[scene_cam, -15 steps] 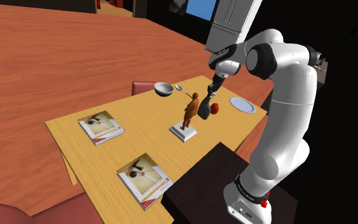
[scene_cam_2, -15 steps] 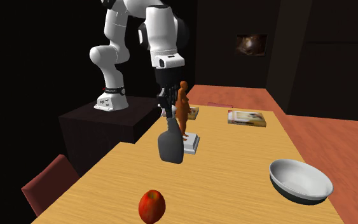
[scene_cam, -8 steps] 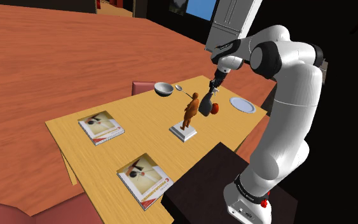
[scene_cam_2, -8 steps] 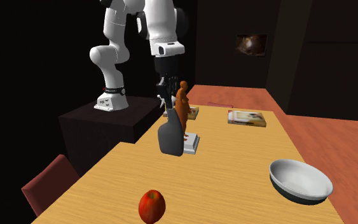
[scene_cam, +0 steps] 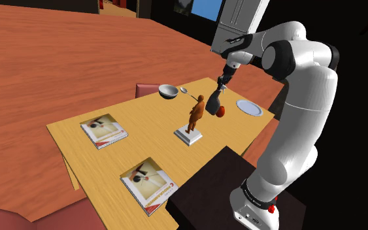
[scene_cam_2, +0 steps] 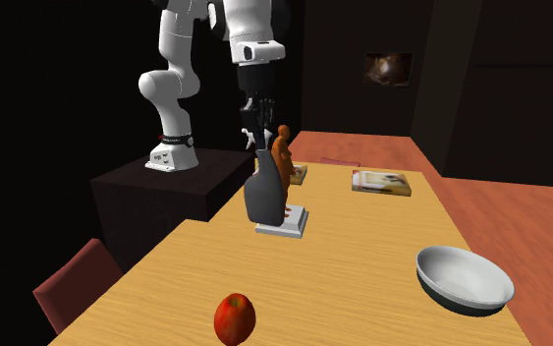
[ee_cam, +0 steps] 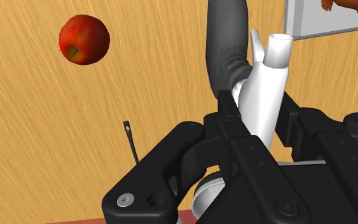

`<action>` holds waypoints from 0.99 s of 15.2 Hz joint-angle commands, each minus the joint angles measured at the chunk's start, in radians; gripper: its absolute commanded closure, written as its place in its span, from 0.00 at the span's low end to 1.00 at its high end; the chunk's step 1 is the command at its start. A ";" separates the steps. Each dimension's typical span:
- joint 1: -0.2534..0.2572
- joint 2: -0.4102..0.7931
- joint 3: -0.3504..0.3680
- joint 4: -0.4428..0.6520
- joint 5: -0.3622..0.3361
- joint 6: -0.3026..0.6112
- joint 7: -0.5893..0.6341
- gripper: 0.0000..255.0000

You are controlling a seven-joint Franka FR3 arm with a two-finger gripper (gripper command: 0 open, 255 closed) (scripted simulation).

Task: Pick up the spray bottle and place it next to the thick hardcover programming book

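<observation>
My black gripper (scene_cam: pixel 220 89) (scene_cam_2: pixel 257 144) (ee_cam: pixel 255 112) is shut on the spray bottle's white head (ee_cam: pixel 268 81). The bottle's dark grey body (scene_cam: pixel 212 106) (scene_cam_2: pixel 262 198) (ee_cam: pixel 224 44) hangs below the fingers, clear of the wooden table (scene_cam: pixel 151 141) (scene_cam_2: pixel 362 265). It hangs close beside an orange figurine (scene_cam: pixel 195 116) (scene_cam_2: pixel 284 157). Two look-alike books lie on the table, one (scene_cam: pixel 104 130) (scene_cam_2: pixel 382 181) near the far edge from the stand and one (scene_cam: pixel 148 183) (scene_cam_2: pixel 299 175) near the stand's corner. I cannot tell which is thicker.
A red apple (scene_cam: pixel 221 112) (scene_cam_2: pixel 234 317) (ee_cam: pixel 84 39) lies on the table under the arm. A grey bowl (scene_cam: pixel 168 91) (scene_cam_2: pixel 463 279), a spoon (scene_cam: pixel 187 91) and a white plate (scene_cam: pixel 249 107) sit at that end. A red chair (scene_cam_2: pixel 73 285) stands beside the table.
The gripper has risen with the spray bottle, lifting it higher above the table beside the figurine. Nothing else has moved.
</observation>
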 commanded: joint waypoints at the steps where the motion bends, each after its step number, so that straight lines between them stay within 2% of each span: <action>1: 0.000 -0.006 -0.003 0.022 -0.006 -0.028 0.006 1.00; 15: 0.000 -0.048 -0.016 0.157 -0.040 -0.197 0.038 1.00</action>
